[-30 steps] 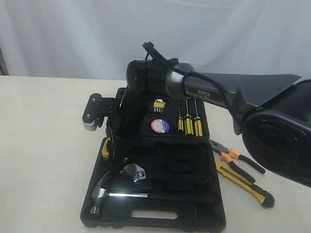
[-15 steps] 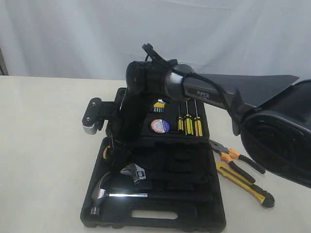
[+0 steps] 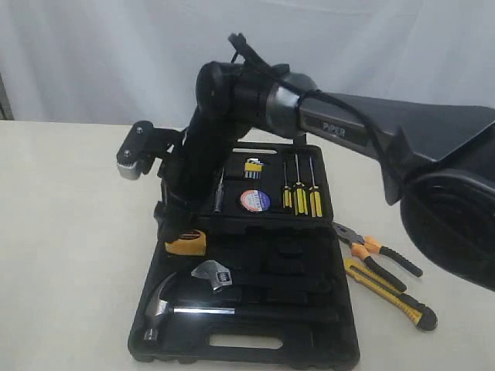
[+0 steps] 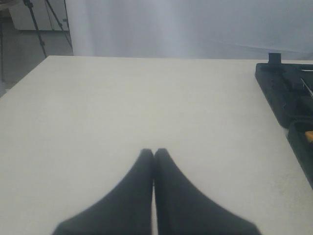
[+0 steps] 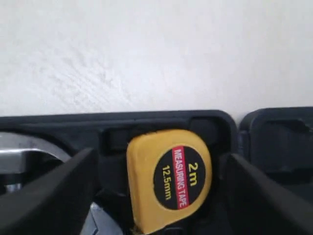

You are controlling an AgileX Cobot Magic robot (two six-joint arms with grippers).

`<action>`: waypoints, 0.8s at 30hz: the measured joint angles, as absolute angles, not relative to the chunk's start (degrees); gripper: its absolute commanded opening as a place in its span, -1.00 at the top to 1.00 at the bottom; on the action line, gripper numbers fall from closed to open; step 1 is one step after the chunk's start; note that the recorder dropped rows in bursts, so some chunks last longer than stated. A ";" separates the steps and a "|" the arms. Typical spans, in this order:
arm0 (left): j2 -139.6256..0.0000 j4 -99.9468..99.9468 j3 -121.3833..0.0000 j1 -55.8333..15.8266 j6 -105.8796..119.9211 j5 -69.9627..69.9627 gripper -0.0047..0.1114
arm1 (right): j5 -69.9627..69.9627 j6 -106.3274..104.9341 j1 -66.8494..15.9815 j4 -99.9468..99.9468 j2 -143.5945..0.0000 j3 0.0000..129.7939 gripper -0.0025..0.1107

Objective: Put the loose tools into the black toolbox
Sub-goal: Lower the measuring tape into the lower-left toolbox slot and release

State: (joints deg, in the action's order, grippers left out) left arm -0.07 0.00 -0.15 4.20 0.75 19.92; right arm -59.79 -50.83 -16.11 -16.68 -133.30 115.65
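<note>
- Close by, the pliers (image 3: pixel 377 249) and yellow knife (image 3: pixel 390 294) lie on the table (image 3: pixel 69 255) beside the black toolbox (image 3: pixel 247 352); I think they come next
- Farther in, the tape measure (image 5: pixel 168 178) sits in its slot, with the right gripper (image 5: pixel 160 164) open above it; it should lift up first

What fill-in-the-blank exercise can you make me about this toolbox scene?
The yellow tape measure rests in the black ____.
The right claw above it is ____.
The pliers and utility knife lie outside it, on the ____.
The left claw is ____.
Missing words: toolbox, open, table, shut.
</note>
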 measured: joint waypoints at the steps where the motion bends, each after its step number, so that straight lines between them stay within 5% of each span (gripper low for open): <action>1: -0.07 0.00 -0.15 4.20 0.75 19.92 0.92 | -60.32 -50.82 -16.11 -17.13 -132.78 116.05 0.17; 4: -0.07 0.00 -0.15 4.20 0.75 19.92 0.92 | -63.10 -49.08 -16.21 -18.71 -131.14 116.96 0.96; 24: -0.07 0.00 -0.15 4.20 0.75 19.92 0.92 | -68.94 -37.82 -16.21 -19.98 -136.42 117.05 0.96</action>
